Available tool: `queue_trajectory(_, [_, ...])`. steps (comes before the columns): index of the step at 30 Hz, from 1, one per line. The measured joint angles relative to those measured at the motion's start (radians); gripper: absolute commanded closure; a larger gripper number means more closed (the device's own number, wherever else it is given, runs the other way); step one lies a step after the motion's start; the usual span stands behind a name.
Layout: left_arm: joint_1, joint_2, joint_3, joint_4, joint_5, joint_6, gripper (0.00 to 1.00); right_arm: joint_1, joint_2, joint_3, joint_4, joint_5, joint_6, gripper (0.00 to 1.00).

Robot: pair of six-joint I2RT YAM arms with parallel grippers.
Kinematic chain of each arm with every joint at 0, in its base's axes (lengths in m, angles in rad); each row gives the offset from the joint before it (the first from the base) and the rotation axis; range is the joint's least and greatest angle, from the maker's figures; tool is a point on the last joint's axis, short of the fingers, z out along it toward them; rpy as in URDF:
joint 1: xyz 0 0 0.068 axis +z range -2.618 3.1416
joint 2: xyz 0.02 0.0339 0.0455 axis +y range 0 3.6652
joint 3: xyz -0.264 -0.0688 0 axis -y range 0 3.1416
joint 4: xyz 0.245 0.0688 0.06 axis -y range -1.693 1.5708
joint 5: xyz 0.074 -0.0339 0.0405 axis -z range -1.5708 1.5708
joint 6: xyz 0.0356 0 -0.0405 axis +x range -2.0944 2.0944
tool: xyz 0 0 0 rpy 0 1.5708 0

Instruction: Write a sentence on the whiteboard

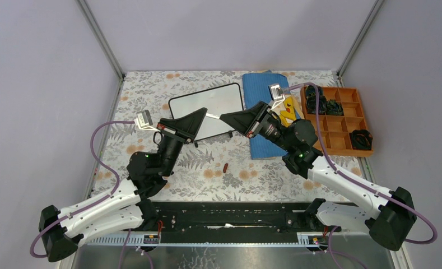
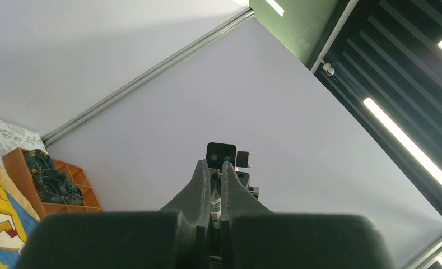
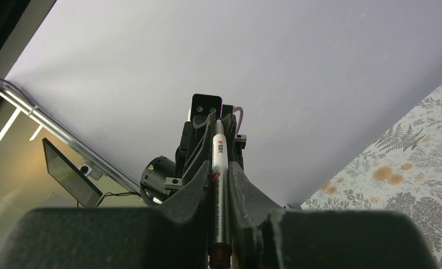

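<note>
Two arms' tips met overhead above the whiteboard [image 1: 207, 101], flat on the table's [image 1: 207, 185] far half, while the left wrist showed the left gripper [image 2: 213, 168] pinched on the marker [image 2: 214, 204], and the right wrist the right gripper [image 3: 217, 171] clamping its barrel.

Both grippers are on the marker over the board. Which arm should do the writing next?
Probably right. The right gripper clamps the marker along most of its barrel, while the left gripper only pinches its far end. Both hang over the blank whiteboard; the cap lies loose.
</note>
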Motion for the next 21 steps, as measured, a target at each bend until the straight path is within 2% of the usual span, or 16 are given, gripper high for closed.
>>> queue_trajectory(4, [0.0, 0.0, 0.0, 0.0, 0.0, 0.0, 1.0, 0.0, 0.0, 0.0, -0.002, -0.001, 0.001, 0.99])
queue_trajectory(7, [0.0, 0.0, 0.0, 0.0, 0.0, 0.0, 1.0, 0.0, 0.0, 0.0, -0.001, -0.001, 0.001, 1.0])
queue_trajectory(8, [0.0, 0.0, 0.0, -0.001, 0.0, 0.0, 0.88, 0.0, 0.0, 0.0, -0.001, 0.0, 0.0, 1.0])
queue_trajectory(9, [0.0, 0.0, 0.0, -0.002, 0.0, 0.0, 0.7, 0.0, 0.0, 0.0, -0.001, 0.0, 0.0, 1.0])
queue_trajectory(10, [0.0, -0.001, 0.0, -0.003, 0.0, -0.001, 0.61, 0.0, 0.0, 0.0, -0.001, 0.0, 0.0, 1.0])
queue_trajectory(11, [0.0, -0.002, 0.0, -0.011, 0.0, -0.003, 0.44, 0.0, -0.001, 0.0, -0.003, 0.0, -0.001, 1.0])
queue_trajectory(14, [-0.001, -0.014, 0.0, -0.057, -0.002, 0.007, 0.15, 0.001, -0.016, 0.0, -0.028, 0.002, -0.02, 1.0])
queue_trajectory(16, [-0.003, -0.037, 0.0, -0.106, -0.009, 0.015, 0.03, 0.001, -0.042, 0.0, -0.075, 0.006, -0.055, 1.0])
queue_trajectory(21, [-0.005, -0.142, 0.036, -0.347, -0.034, 0.109, 0.01, 0.003, -0.15, 0.043, -0.309, 0.072, -0.219, 1.0])
